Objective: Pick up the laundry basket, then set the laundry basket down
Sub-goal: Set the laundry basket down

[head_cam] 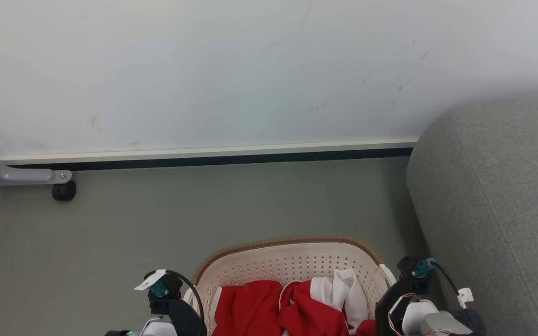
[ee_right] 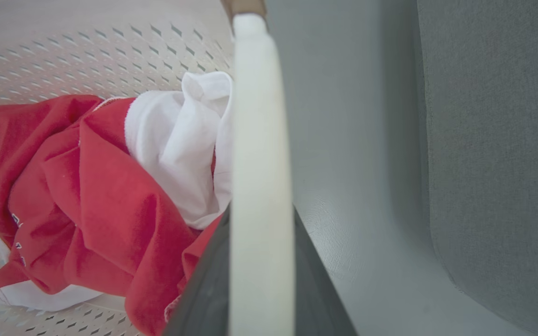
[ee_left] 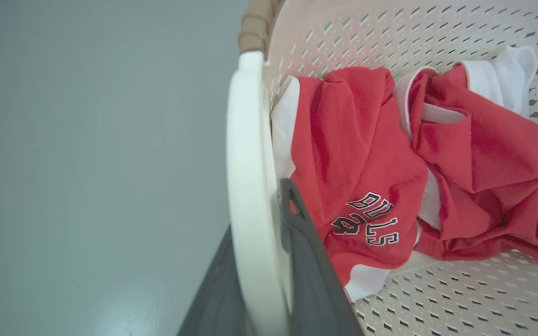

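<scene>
Left hand and right hand clamp the laundry basket; left wrist view shows jersey lettering.

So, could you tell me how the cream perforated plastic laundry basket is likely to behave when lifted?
Probably light: the cream perforated plastic laundry basket holds only some crumpled red and white clothes. Its moulded walls should stay stiff. The smooth white handle clamped in the left pincer might slip.
</scene>
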